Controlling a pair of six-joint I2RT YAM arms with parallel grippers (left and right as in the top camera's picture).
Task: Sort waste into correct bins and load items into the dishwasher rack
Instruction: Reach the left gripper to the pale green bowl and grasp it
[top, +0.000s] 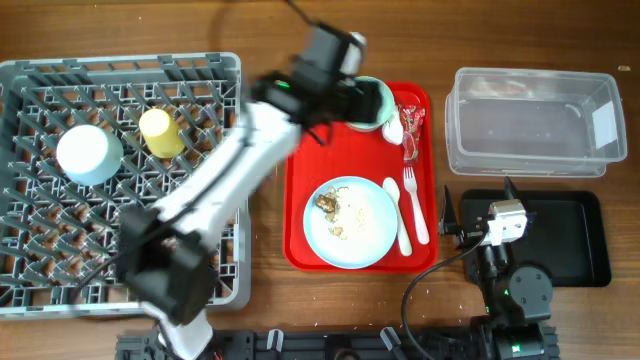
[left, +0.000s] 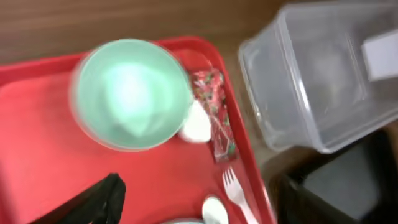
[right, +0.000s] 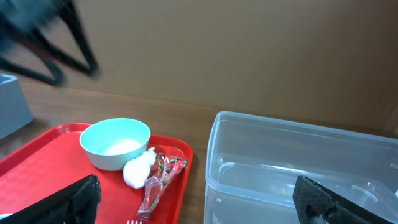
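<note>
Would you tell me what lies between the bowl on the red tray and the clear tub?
The white paper wad and the snack wrapper, both on the red tray; clearest in the right wrist view.

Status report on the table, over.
Left gripper over tray bowl, jaws unclear. Right gripper open, empty, facing clear tub. Cup, other bowl in rack. Paper wad, wrapper right beside tray bowl.

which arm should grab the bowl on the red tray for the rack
Left. The left gripper hovers right over the bowl on the red tray, and the dishwasher rack lies on that arm's side. The right gripper sits by the black tray, farther from both.
</note>
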